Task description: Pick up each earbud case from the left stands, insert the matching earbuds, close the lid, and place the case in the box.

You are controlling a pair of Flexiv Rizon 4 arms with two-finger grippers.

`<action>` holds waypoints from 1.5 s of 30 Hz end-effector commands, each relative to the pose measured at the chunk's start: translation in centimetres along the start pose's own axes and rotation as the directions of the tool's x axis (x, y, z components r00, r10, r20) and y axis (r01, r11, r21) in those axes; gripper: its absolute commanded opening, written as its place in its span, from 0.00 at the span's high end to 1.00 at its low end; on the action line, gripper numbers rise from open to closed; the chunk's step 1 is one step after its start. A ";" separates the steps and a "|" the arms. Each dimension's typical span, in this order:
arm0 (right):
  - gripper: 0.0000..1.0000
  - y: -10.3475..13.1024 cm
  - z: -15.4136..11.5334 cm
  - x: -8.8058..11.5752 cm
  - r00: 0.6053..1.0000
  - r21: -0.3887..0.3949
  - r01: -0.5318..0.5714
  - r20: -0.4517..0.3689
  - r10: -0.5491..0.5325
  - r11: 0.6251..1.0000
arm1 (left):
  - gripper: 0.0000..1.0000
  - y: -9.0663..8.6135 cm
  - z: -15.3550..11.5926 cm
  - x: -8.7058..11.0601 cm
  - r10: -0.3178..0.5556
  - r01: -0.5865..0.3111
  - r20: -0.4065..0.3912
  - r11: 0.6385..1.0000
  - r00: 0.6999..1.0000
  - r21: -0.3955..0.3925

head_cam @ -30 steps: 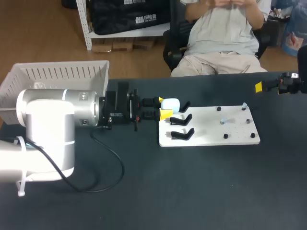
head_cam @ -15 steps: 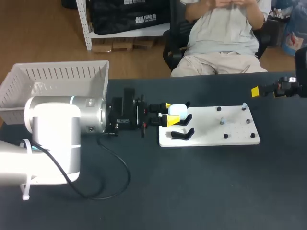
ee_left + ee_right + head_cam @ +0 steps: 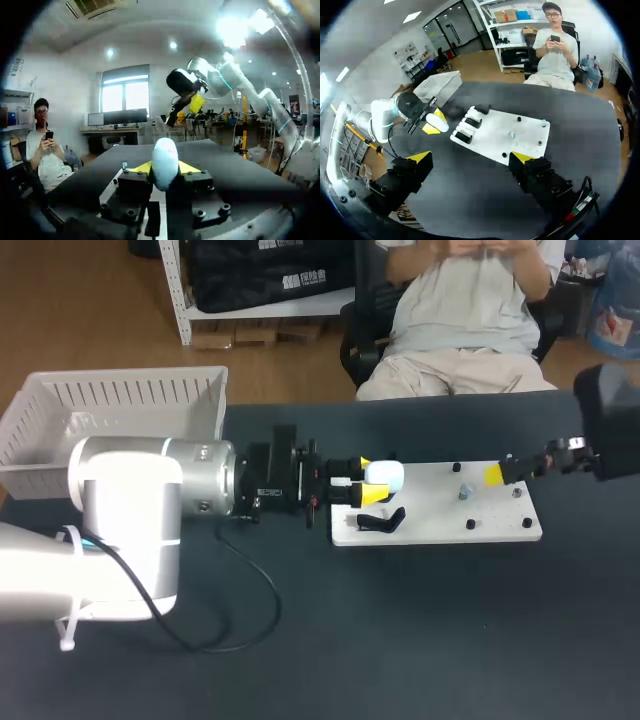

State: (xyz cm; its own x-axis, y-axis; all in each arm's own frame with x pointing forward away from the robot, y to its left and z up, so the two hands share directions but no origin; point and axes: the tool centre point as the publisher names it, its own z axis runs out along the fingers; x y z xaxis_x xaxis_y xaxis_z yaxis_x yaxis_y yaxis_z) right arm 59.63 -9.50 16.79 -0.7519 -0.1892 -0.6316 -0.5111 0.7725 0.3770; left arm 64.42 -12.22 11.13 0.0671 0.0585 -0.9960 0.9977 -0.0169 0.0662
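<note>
The left gripper [image 3: 360, 484] is clamped on the earbud case [image 3: 384, 476]. Its two yellow-tipped fingers [image 3: 141, 167] press the case from either side. In the left wrist view the pale, rounded case [image 3: 165, 162] stands upright between those tips and rises above them.

Just beside this gripper, one black stand [image 3: 380, 522] lies uncovered on the near end of the white board [image 3: 440, 525]. From the head view the gripper and case cover the other stands. The right wrist view shows all three stands [image 3: 472, 123] in a row along that end of the board, with the held case [image 3: 437, 122] just off that end.

Further ahead of the left gripper, the board carries several small black pegs and two small pale earbuds [image 3: 464, 492], well apart from each other.

Beyond them, the right gripper [image 3: 471, 159] hangs over the far end of the board. Its fingers are spread wide with nothing between them. One of its yellow tips [image 3: 494, 475] shows in the head view.

Behind the left gripper, alongside its arm, the white slatted box [image 3: 120, 405] sits at the corner of the dark desk [image 3: 420, 630].
</note>
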 end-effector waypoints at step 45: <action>0.00 5.7 10.8 -1.4 0.979 -0.013 0.013 -0.205 -0.016 1.000 | 1.00 0.7 -0.1 0.6 0.013 -0.013 0.012 1.000 1.000 0.020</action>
State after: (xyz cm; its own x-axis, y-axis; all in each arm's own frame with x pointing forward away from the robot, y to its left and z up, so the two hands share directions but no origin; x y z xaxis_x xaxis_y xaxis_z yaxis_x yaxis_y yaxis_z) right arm 61.96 1.50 12.80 -0.8118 -0.3238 -0.4860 -0.5309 0.7557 0.3834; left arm 64.97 -12.08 10.67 0.0781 0.0507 -0.9957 0.9965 -0.0353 0.0764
